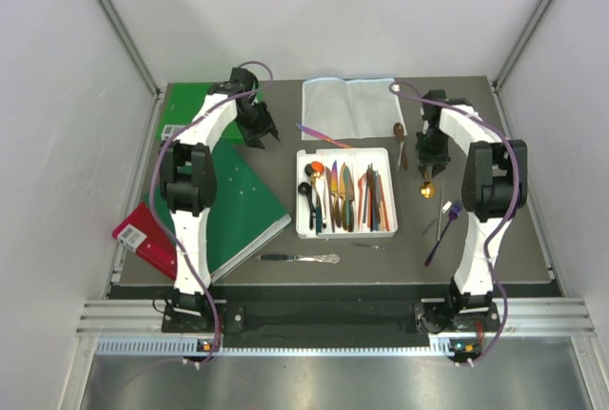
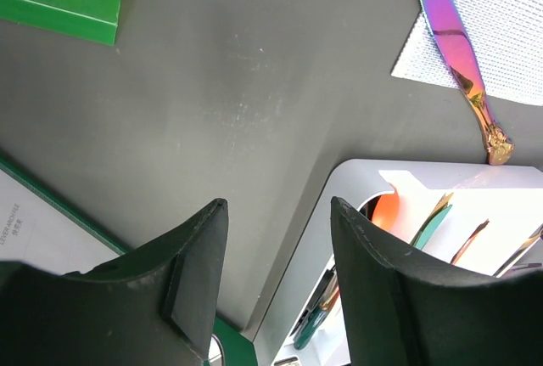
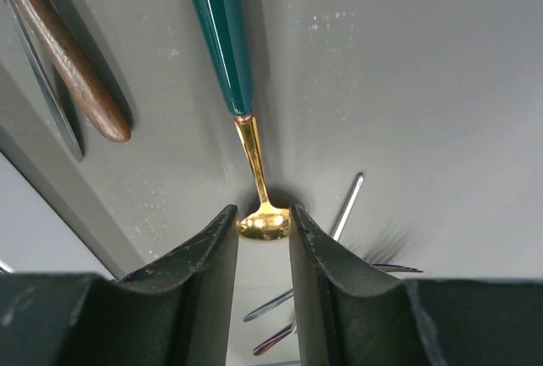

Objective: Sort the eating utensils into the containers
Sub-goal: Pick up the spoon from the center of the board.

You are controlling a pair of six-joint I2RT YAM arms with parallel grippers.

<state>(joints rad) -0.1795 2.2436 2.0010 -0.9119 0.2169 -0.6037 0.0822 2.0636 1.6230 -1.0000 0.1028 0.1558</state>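
The white compartment tray [image 1: 383, 157] sits mid-table with several utensils in it; its rim shows in the left wrist view [image 2: 407, 169]. My right gripper [image 1: 428, 180] is part open around the gold bowl of a teal-handled spoon [image 3: 264, 223] just right of the tray, both fingers near the bowl's edges. My left gripper [image 2: 278, 205] is open and empty above the bare table by the tray's far left corner [image 1: 266, 134]. An iridescent knife [image 2: 458, 52] lies beyond the tray. A brown wooden spoon [image 3: 68, 60] lies left of the teal handle.
A purple fork [image 1: 442, 234] and a thin silver utensil [image 3: 348, 205] lie near the right arm. A silver knife [image 1: 300, 258] lies in front of the tray. Green books [image 1: 238, 201] and a red one [image 1: 143, 234] cover the left. A white mesh mat [image 1: 347, 106] lies at the back.
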